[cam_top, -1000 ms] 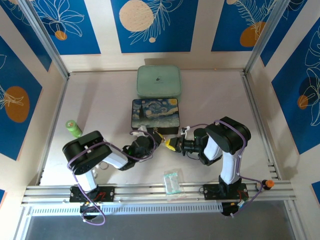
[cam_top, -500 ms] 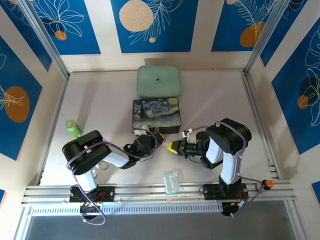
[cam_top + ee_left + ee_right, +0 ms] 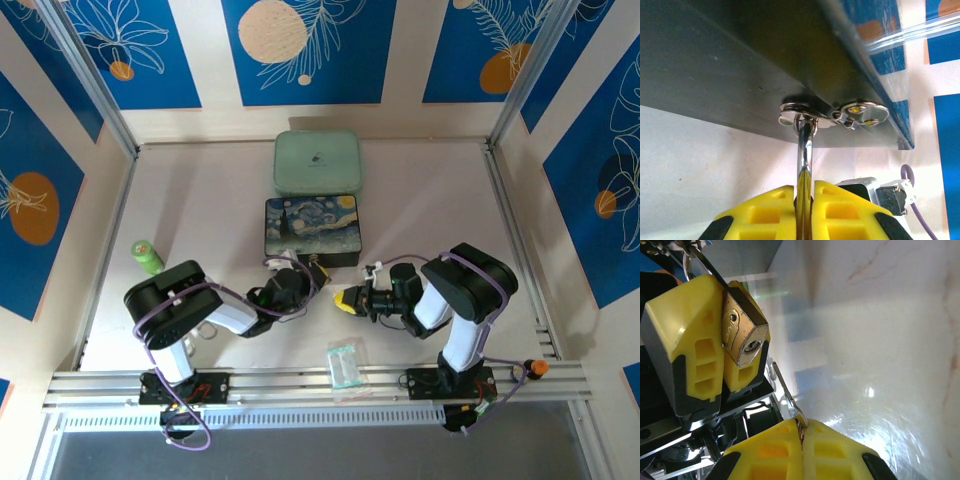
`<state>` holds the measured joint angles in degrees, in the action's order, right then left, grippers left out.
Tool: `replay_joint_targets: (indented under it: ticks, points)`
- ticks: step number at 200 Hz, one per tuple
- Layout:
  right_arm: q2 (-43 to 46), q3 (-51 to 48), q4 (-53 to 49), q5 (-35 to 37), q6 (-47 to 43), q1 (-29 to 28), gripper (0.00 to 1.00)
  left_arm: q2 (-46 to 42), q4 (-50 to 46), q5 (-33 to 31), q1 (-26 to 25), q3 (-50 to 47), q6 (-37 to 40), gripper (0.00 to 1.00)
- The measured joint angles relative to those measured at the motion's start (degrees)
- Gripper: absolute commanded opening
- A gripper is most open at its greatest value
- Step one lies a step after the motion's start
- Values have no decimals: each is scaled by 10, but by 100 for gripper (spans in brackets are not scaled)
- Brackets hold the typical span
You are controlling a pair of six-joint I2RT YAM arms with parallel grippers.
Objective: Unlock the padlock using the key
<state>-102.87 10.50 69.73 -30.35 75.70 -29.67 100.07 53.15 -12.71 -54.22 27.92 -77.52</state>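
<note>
Clamping the padlock [image 3: 742, 335] in my left hand [image 3: 804, 197] presents its keyhole to the key [image 3: 784, 390] pinched in my right hand [image 3: 801, 437], ready for insertion.

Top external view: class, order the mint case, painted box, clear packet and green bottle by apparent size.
1. Painted box.
2. Mint case.
3. Clear packet.
4. Green bottle, smallest.

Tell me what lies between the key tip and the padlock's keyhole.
Nothing: in the right wrist view a short open gap parts the key in the right tool from the padlock in the left tool.
</note>
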Motion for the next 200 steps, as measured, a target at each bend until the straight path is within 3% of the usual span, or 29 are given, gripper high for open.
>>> replay_joint_targets:
  ticks: [200]
  points:
    - [-37,20,42,-1,7,-1,0,-4,-10,19,6,4,24,0]
